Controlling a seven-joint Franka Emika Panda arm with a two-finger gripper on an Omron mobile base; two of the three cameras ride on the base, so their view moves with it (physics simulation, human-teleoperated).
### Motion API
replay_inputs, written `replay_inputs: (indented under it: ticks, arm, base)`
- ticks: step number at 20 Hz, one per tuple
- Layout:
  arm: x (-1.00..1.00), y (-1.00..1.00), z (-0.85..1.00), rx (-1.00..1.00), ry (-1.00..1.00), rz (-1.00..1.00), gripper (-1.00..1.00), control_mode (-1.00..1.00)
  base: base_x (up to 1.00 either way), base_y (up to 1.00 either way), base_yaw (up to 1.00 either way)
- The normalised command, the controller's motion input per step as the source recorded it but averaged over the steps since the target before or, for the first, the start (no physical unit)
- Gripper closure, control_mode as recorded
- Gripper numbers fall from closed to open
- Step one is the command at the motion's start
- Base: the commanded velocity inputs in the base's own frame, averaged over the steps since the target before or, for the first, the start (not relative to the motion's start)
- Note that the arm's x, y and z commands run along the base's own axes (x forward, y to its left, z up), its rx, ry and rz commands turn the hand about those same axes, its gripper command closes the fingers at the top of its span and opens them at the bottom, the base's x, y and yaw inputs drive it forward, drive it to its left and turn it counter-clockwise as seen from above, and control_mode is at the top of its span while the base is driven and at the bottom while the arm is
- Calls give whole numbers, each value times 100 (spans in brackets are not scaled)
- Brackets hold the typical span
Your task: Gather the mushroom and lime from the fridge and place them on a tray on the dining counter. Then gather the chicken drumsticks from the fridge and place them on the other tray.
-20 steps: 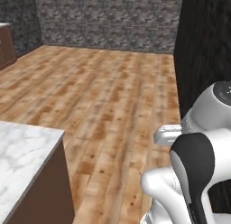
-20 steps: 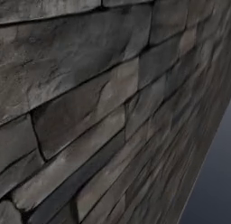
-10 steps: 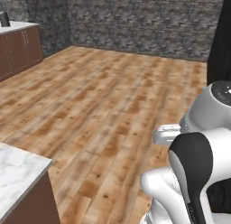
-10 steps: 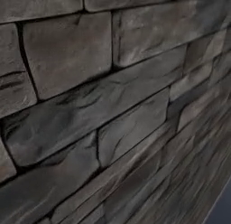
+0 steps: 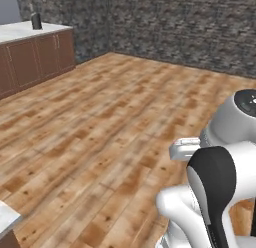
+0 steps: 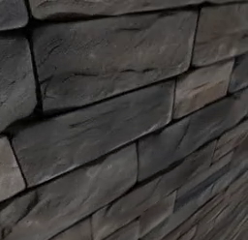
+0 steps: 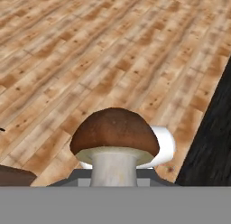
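Wood floor (image 5: 100, 132) across the frame, then mushroom (image 7: 115, 142) at bottom centre of the hand view, stem upright, brown cap up, clamped in narrow jaws.

The arm (image 5: 220, 192) is glossy white, built of rounded, bulbous shells. At five o'clock in the left base view a tall black oval panel covers one joint; at three o'clock a dark round cap tops another.
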Motion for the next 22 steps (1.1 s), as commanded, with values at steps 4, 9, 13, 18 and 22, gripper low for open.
replay_inputs:
  ticks: [4,9,13,18,22]
  arm:
    - [0,0,0,0,0,0,100,100]
    - [0,0,0,0,0,0,100,100]
    - [0,0,0,0,0,0,100,100]
    - [0,0,0,0,0,0,100,100]
    - [0,0,0,0,0,0,100,100]
  base:
    - [94,-35,35]
    - [94,-32,36]
    - [93,-27,38]
    - [94,-26,39]
    - [94,-24,40]
